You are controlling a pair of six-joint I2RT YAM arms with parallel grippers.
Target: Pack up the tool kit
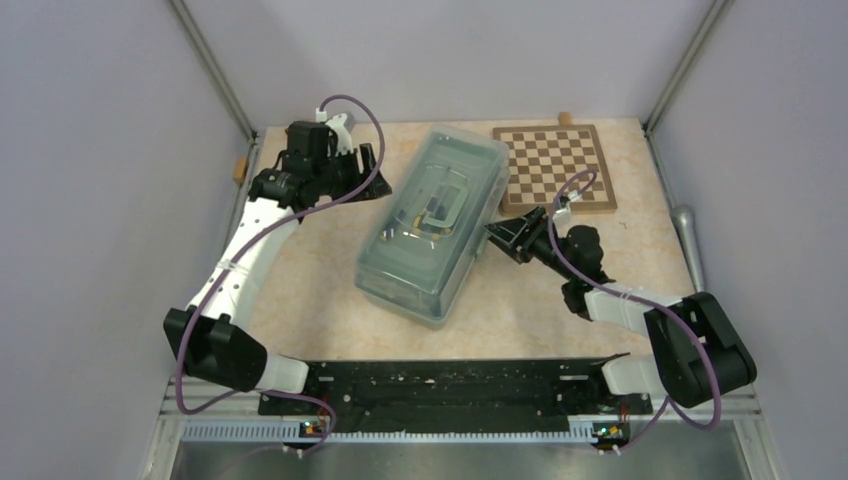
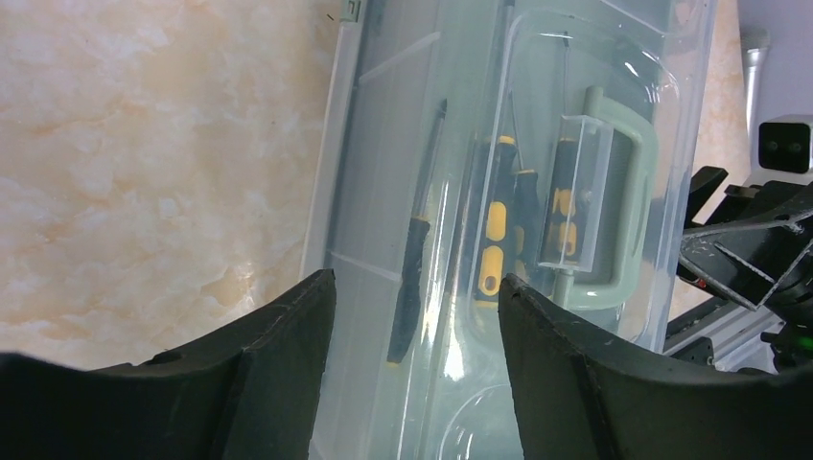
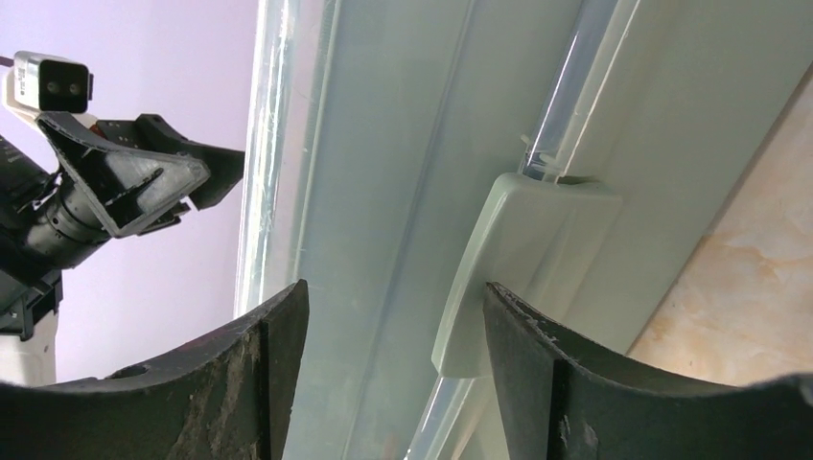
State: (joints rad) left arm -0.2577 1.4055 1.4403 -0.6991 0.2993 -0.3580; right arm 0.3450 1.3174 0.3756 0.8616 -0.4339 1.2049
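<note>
Marbled beige tabletop; closed toolbox (image 1: 432,225) at centre frame, screwdrivers (image 2: 494,240) inside. Left gripper (image 2: 417,287) at its upper-left side, right gripper (image 3: 395,292) framing the right-side latch (image 3: 518,259), fingers apart on both, seemingly for fastening.

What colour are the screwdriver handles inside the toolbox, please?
The screwdriver handles are yellow and black; left wrist view.

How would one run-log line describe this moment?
toolbox: lid on, screwdrivers inside | left gripper: open, beside toolbox | right gripper: open, facing latch
</note>
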